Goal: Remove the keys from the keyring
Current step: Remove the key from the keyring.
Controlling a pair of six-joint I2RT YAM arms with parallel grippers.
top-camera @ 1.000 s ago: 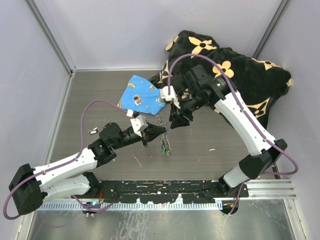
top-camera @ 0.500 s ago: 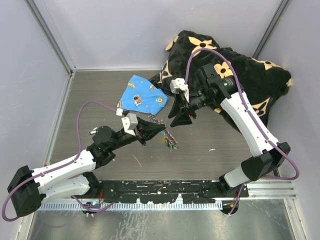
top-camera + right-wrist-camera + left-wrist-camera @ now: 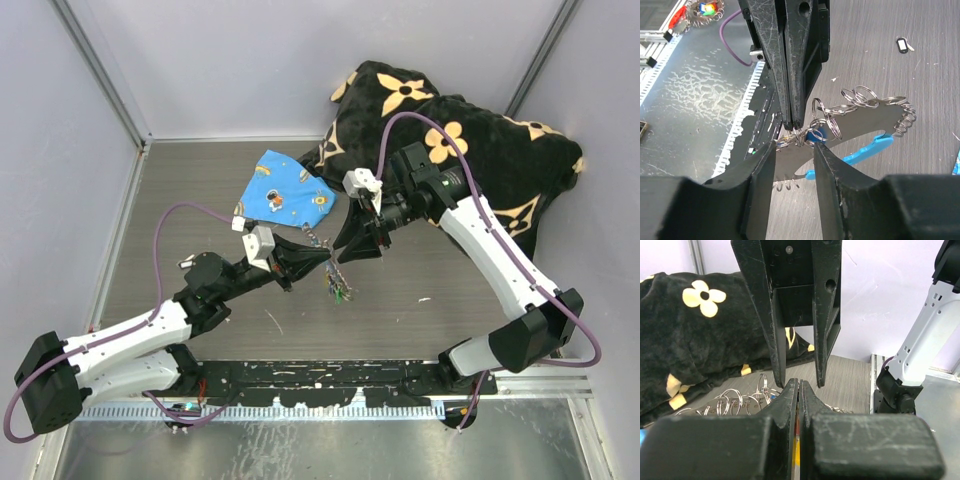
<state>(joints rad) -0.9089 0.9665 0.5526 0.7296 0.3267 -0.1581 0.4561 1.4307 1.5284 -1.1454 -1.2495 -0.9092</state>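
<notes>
The left gripper (image 3: 322, 262) was closed tight on the keyring (image 3: 826, 124) and held it up. The right gripper (image 3: 794, 150), fingers apart, faced it tip to tip (nearly touching), so the keyring lay straight ahead of it. The keys (image 3: 338, 291) hung below both.

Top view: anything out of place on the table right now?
A small dark-and-white tag lies alone beside the left arm's wrist, well apart from the keyring held by the left end effector.
</notes>
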